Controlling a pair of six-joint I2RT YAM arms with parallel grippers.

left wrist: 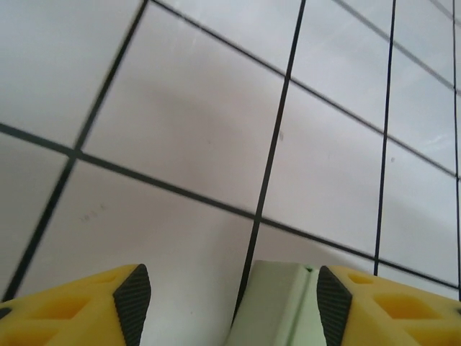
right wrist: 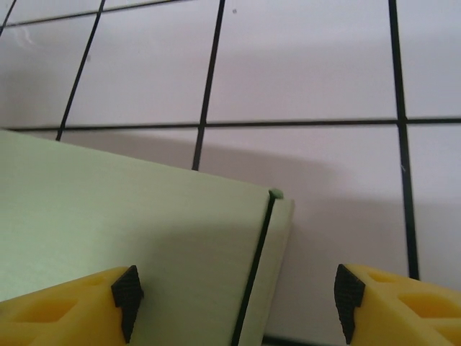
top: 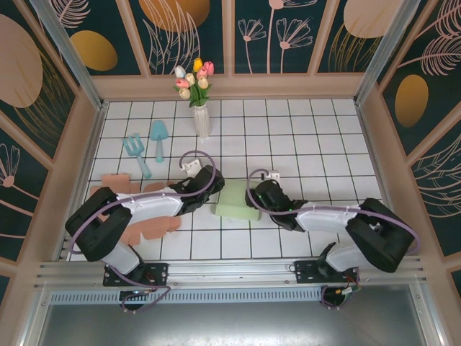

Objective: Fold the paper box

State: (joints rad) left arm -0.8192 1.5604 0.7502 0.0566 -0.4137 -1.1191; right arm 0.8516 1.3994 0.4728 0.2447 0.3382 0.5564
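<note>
Your paper box looks mostly folded, end flap seemingly left; left claw and right claw both spread, pinching nothing.

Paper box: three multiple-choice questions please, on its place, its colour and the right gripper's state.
1. Where is the box?
A) beside the vase
B) between the left gripper and right gripper
C) on the pink cardboard
2. What colour is it?
A) pale green
B) blue
C) pink
3. The right gripper is:
A) shut on the box
B) shut on nothing
C) open
Answers: B, the top view shows a gripper at each side; A, its surface is pale green; C, its fingers stand apart.
</note>
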